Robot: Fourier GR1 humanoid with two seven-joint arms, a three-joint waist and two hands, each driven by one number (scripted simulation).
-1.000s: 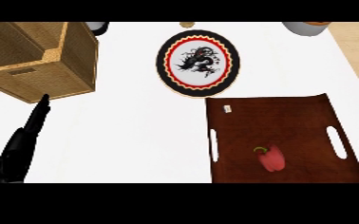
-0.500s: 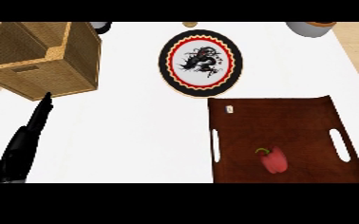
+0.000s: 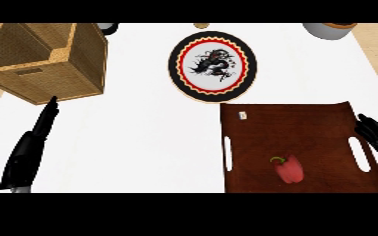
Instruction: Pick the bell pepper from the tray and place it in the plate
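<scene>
Bell pepper (image 3: pixel 289 169) on tray (image 3: pixel 295 130); plate (image 3: pixel 213 66) beyond. Left robot hand (image 3: pixel 33 140) straight-fingered, empty. Right robot hand (image 3: pixel 368 129) at tray's right edge, fingers unclear.

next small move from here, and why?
Probably bring the right robot hand in from the view's right edge to above the bell pepper. The pepper lies untouched on the brown tray, near its front, and the plate sits beyond the tray's far left corner. The left robot hand is across the counter, far from the tray.
</scene>
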